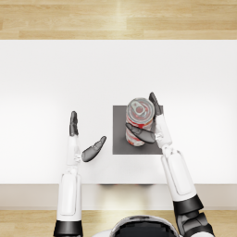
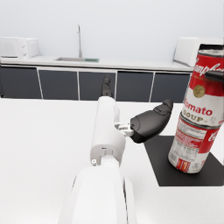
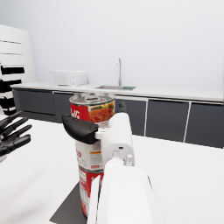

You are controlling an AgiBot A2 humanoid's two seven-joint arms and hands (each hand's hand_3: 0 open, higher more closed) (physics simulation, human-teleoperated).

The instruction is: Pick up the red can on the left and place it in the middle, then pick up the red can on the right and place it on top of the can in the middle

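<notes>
The right hand (image 1: 152, 124) is wrapped round the upper red can (image 1: 140, 112), its thumb crossing the can's near side and its long fingers (image 1: 154, 102) reaching up behind the far side, so the can is clamped between them. From the right wrist view the dark thumb (image 3: 81, 128) lies across the label just under the rim of that upper can (image 3: 93, 113), with the white forearm directly behind it.

That can stands on top of the lower red can (image 2: 191, 148), the two making one upright column with their labels roughly in line. The left wrist view shows the upper can (image 2: 204, 94) seated squarely on the lower one. The column stands on a dark grey square mat (image 1: 119, 139) at the middle of the white worktop (image 1: 55, 74), near the mat's centre.

The left hand (image 1: 83, 141) is well off to the left of the stack, over bare worktop beside the mat's left edge. It holds nothing: its fingers are straight and pointing away from the robot, the thumb splayed out towards the mat, plainly apart. In the left wrist view that thumb (image 2: 151, 123) points at the stack but does not touch it.

Beyond the worktop's far edge runs a strip of pale wooden floor (image 1: 115, 18). The wrist views show a kitchen counter with dark cabinet fronts (image 3: 166, 118), a sink tap (image 2: 79, 40) and a white microwave (image 3: 70, 78) along the back wall.
</notes>
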